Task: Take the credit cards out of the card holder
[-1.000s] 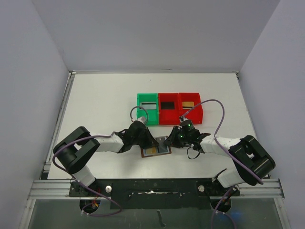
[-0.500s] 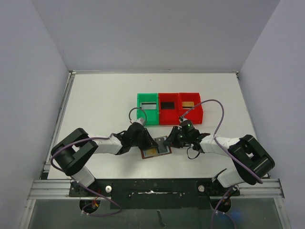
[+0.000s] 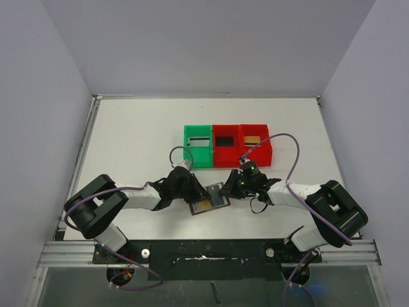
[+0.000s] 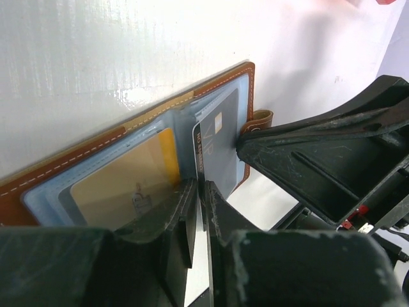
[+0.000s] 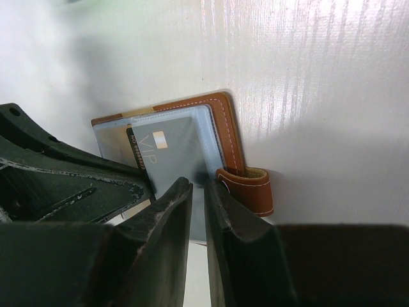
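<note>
My left gripper (image 4: 199, 188) pinches the grey VIP card (image 4: 220, 150) in the card holder (image 4: 96, 147); my right gripper (image 5: 198, 188) clamps its edge beside the snap tab (image 5: 246, 188).

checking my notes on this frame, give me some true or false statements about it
1. The card holder lies open on the table. True.
2. The left gripper pinches the grey card by its edge. True.
3. The gold card lies loose on the table. False: it sits in a pocket of the card holder.
4. All three bins are red. False: one green bin, two red bins.
5. The right gripper hovers over the bins. False: it is down at the card holder, beside the snap tab.
</note>
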